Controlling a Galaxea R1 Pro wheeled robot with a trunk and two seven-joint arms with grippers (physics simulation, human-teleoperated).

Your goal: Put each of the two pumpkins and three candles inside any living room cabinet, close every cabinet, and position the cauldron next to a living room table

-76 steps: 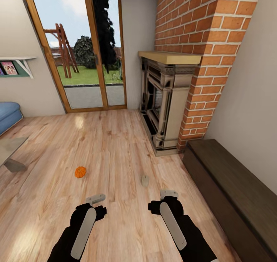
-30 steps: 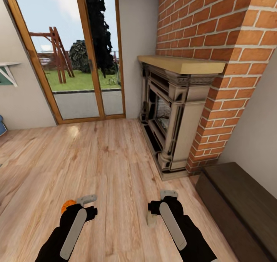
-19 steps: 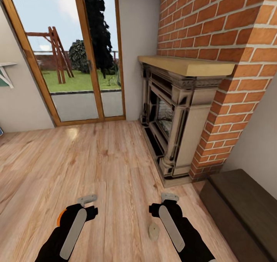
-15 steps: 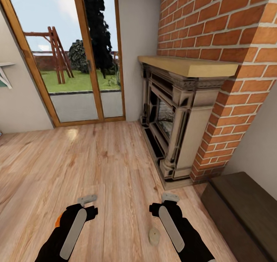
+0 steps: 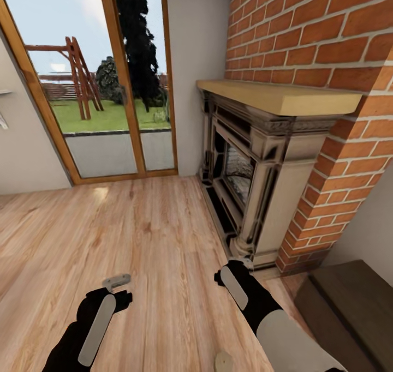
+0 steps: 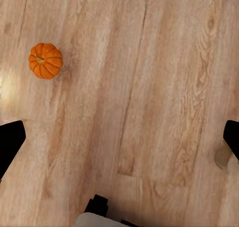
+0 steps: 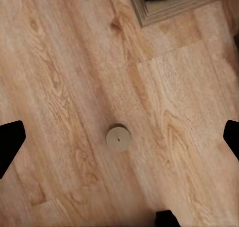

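Note:
A small orange pumpkin [image 6: 46,60] lies on the wood floor, seen from above in the left wrist view. It sits off to one side of my left gripper [image 6: 119,142], which is open and empty above bare planks. A short beige candle [image 7: 118,137] stands upright on the floor directly below my open right gripper [image 7: 119,139], between its spread fingers and well beneath them. In the head view the candle [image 5: 222,361] is at the bottom edge, between my left gripper [image 5: 117,280] and right gripper [image 5: 238,264]. The dark-brown cabinet [image 5: 349,306] sits low at the right, shut.
A stone fireplace [image 5: 248,170] with a wooden mantel juts from the brick chimney [image 5: 316,34] just ahead of my right arm. Its base corner [image 7: 174,2] is close to the candle. A glass patio door [image 5: 103,88] fills the far wall. Open wood floor [image 5: 109,225] stretches ahead left.
The camera has advanced toward the fireplace, so the pumpkin slid under my left arm and the candle dropped to the bottom edge. My right arm has reached forward.

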